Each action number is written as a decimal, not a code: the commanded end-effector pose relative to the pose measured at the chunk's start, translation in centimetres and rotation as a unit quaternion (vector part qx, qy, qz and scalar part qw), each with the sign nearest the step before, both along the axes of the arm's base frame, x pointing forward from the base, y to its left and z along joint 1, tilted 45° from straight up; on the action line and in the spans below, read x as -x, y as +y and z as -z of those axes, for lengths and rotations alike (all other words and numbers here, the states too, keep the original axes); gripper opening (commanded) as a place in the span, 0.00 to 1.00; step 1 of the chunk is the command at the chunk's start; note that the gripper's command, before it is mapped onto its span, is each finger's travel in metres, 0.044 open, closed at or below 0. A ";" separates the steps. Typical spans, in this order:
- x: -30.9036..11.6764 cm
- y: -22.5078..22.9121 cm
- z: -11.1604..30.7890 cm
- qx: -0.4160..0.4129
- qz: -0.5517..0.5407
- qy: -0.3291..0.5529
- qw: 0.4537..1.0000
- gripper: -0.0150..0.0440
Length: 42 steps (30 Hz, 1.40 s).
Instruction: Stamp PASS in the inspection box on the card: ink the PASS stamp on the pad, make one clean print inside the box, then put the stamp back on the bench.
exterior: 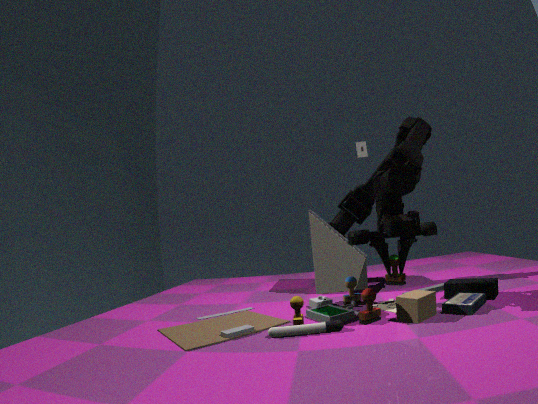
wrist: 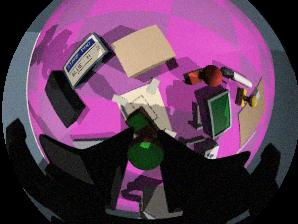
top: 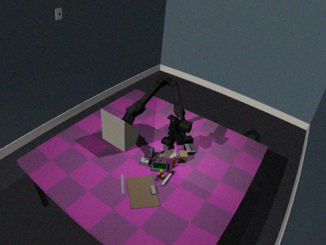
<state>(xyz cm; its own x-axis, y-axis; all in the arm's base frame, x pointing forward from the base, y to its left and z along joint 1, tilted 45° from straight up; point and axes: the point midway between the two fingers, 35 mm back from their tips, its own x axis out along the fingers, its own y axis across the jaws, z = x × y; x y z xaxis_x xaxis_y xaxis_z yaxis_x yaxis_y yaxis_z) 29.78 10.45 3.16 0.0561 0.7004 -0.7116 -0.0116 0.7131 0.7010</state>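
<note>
My gripper point(top: 171, 145) point(exterior: 395, 264) point(wrist: 145, 132) is shut on the green-knobbed stamp point(exterior: 394, 276) point(wrist: 142, 121), holding it upright and raised, base down, by the card. Its face is hidden and its lettering cannot be read. The pale card point(top: 166, 153) point(exterior: 387, 304) point(wrist: 161, 107) lies on the bench with tape at its corners. A printed box outline shows on it in the wrist view, partly hidden by the stamp; I cannot tell whether it holds a print. The open green pad point(top: 159, 165) point(exterior: 331, 312) point(wrist: 219, 114) lies beside the card.
A blue-knobbed stamp point(top: 151, 151) point(exterior: 350, 283), red-knobbed stamp point(top: 174, 161) point(exterior: 369, 296) point(wrist: 213, 75) and yellow-knobbed stamp point(top: 160, 174) point(exterior: 297, 303) stand around the pad. A wooden block point(top: 183, 156) point(wrist: 145, 50) and labelled stamp-pad box point(top: 189, 148) point(wrist: 86, 60) flank the card. A tall panel point(top: 113, 130) stands near the arm.
</note>
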 end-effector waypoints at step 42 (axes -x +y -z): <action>4.7 -16.0 12.9 0.012 -0.001 -0.002 1.000 0.25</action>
<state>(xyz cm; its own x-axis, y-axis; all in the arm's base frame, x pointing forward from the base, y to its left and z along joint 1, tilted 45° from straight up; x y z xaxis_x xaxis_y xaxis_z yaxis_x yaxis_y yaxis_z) 25.94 -4.65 -8.69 0.0589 0.6801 -0.7307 -0.0097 0.7323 0.6809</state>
